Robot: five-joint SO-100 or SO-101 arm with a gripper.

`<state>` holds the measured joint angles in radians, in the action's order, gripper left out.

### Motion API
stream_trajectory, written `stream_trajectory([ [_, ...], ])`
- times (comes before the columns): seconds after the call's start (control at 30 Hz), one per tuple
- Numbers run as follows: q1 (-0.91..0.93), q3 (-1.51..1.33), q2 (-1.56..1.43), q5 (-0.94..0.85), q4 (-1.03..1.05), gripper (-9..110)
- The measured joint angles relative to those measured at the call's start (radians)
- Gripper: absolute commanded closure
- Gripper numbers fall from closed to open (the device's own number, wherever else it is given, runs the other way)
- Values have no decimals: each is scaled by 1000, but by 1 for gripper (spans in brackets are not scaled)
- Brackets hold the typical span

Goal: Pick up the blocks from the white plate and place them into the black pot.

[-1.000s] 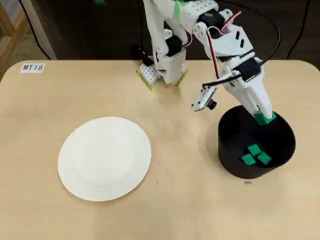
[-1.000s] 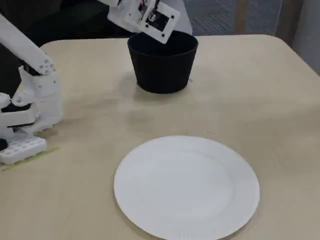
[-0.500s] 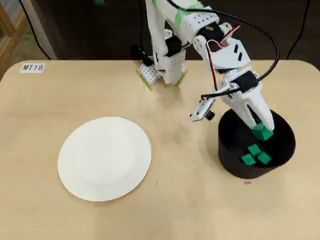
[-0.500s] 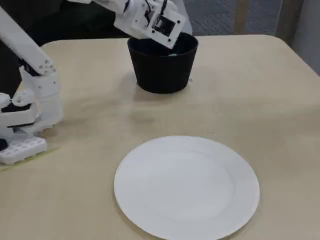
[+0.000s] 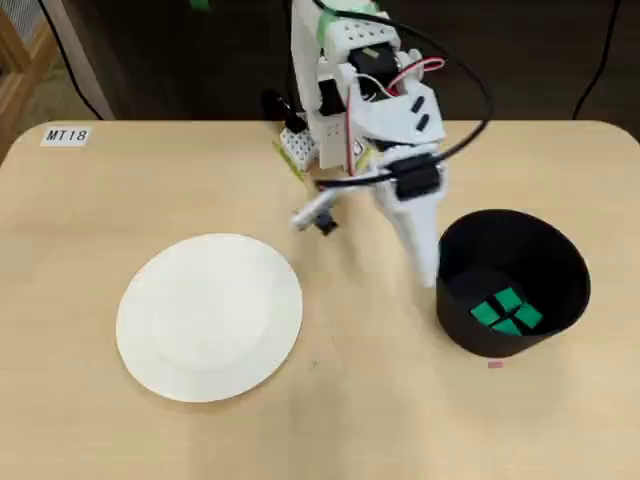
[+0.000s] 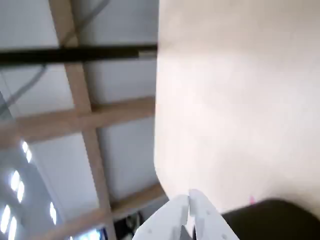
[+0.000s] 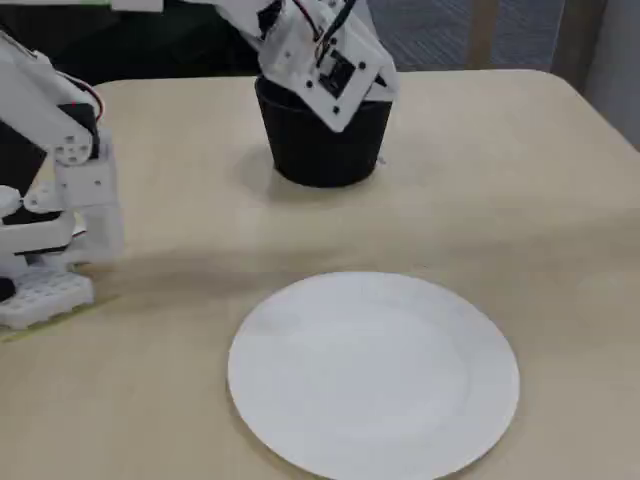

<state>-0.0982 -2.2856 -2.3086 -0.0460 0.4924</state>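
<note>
Gripper (image 5: 428, 278) looks pinched closed and empty on my wrist feed, hanging just left of the black pot (image 5: 512, 240). Green blocks (image 5: 506, 311) lie inside the pot. White plate (image 5: 209, 316) bare. Table label (image 5: 66, 135) reads "MT18".

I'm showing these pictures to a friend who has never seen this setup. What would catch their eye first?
Probably the bright green cubes clustered at the bottom of the matte black round pot, at the right of the overhead view. Next, the large round white plate lying bare at the left. Between them hangs the white robot arm, its claw empty beside the pot's rim.
</note>
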Motion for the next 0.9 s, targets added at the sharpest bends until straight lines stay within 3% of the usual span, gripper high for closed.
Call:
stream_trajectory([
  [0.2, 75, -123, -176, 17, 40, 104],
  [0.7, 86, -738, -844, 21, 92, 104],
  [0.9, 94, -770, -930, -31, 169, 104],
])
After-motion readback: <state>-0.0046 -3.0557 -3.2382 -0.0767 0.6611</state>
